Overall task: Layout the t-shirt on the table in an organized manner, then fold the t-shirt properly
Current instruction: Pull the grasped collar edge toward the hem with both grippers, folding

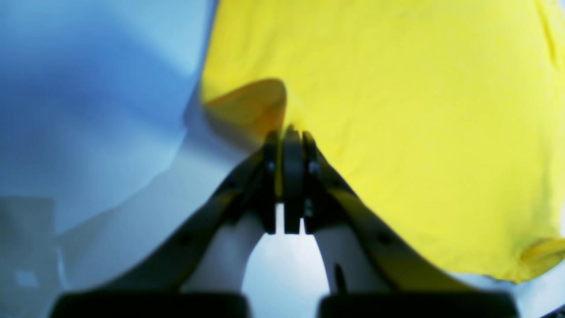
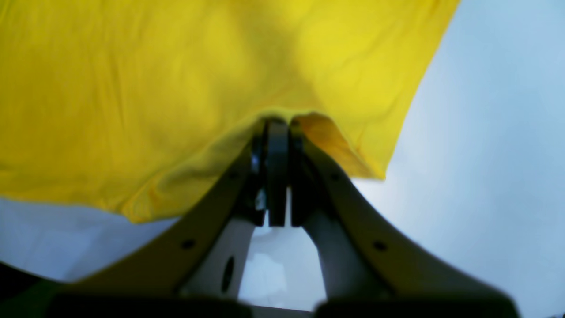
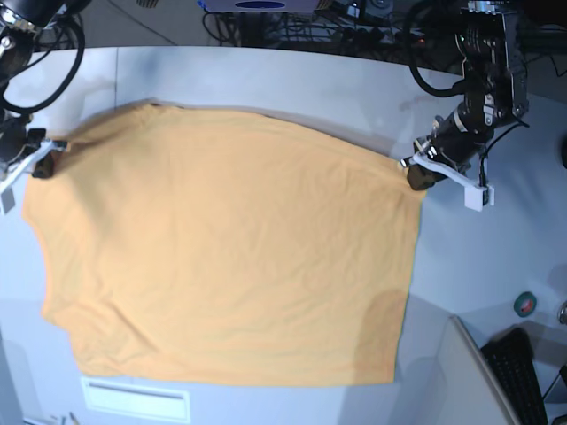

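Note:
The orange-yellow t-shirt (image 3: 230,257) lies spread wide and mostly flat on the white-grey table (image 3: 292,84). My left gripper (image 3: 415,170), on the right of the base view, is shut on the shirt's far right corner. My right gripper (image 3: 46,158), on the left of that view, is shut on the far left corner. In the left wrist view the left gripper (image 1: 289,132) pinches a lifted fold at the edge of the t-shirt (image 1: 397,110). In the right wrist view the right gripper (image 2: 279,121) pinches the hem of the t-shirt (image 2: 132,88), with the cloth pulled up into a small ridge.
A dark keyboard (image 3: 523,372) and a small tape roll (image 3: 525,304) sit at the near right, beside a raised grey panel edge (image 3: 465,354). A white label strip (image 3: 133,398) lies below the shirt's near hem. Cables and equipment (image 3: 292,13) line the far edge.

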`<state>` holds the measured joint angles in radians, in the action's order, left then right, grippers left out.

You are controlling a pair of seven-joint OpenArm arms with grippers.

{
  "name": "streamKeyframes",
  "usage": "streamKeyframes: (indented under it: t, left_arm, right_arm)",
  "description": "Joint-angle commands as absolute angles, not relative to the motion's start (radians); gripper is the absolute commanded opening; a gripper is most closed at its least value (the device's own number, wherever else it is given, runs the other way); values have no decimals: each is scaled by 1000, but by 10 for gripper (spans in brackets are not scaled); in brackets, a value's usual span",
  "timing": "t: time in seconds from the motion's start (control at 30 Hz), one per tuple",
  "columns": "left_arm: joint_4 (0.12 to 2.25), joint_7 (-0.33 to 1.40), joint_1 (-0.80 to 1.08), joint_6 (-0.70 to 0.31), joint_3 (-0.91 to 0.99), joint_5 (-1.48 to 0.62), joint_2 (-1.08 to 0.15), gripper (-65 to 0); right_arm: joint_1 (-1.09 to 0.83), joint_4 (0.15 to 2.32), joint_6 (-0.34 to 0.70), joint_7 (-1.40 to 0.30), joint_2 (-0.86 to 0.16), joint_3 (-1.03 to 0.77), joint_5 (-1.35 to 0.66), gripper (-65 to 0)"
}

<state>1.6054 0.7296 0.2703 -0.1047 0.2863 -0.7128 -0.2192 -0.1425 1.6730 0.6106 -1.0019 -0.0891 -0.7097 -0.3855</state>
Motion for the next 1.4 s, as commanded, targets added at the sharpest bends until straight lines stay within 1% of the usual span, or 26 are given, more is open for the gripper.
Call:
streamKeyframes:
  t: [0.0,0.13,0.2,0.3,0.47,0.57,0.63,0.97,1.17,1.37]
  left_arm:
    - [1606,730,252,-104,289,-719,-231,-650]
    - [1537,733,177,-104,285,-719,-234,-650]
    - [1494,731,137,-104,286,-719,-234,-650]
    - [1435,731,82,-104,285,-719,-236,-650]
    - [1342,725,4,-104,285,-717,-236,-650]
    - [1276,723,-47,-104,291,-717,-236,-650]
    - [1241,723,-76,-104,285,-717,-236,-650]
    - [1133,719,-186,-104,283,-717,-232,-650]
    - [1110,639,-199,-104,282,-717,-232,-650]
    - [1021,636,-259,-104,177,-717,-239,-650]
  right_arm:
    - [-108,1689,593,-981,-116,-693,-400,-650]
    - [-19,1635,570,-978,-128,-642,-398,-650]
    - [18,1580,535,-975,-142,-631,-398,-650]
    - [84,1478,509,-967,-154,-605,-398,-650]
    - [150,1342,503,-863,-182,-556,-398,-650]
    - [176,1291,438,-820,-208,-547,-398,-650]
    - [196,1267,423,-800,-213,-547,-398,-650]
    - [237,1251,418,-788,-234,-549,-398,-650]
    - [259,1250,418,-771,-232,-549,-398,-650]
    - [262,1242,418,-734,-231,-549,-398,-650]
